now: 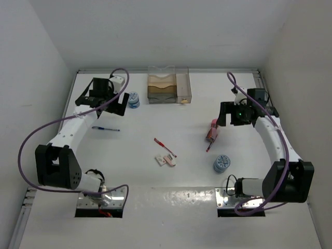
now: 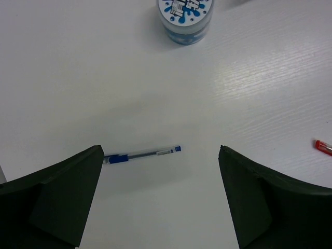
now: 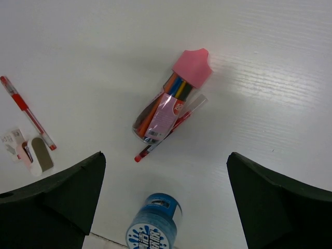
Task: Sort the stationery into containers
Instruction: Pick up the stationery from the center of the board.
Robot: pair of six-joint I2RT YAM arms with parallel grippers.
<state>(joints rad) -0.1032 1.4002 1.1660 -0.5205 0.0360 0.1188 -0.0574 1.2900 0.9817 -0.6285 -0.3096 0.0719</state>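
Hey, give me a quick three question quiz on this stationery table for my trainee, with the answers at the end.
1. True or false: the left gripper and the right gripper are both open and hold nothing.
2. Which item lies on the table right below the open left gripper in its wrist view? A. eraser B. blue pen C. pink-capped marker pack
3. How many blue-patterned tubs stand on the table outside the desk organiser?
Key: 1 true; 2 B; 3 two.
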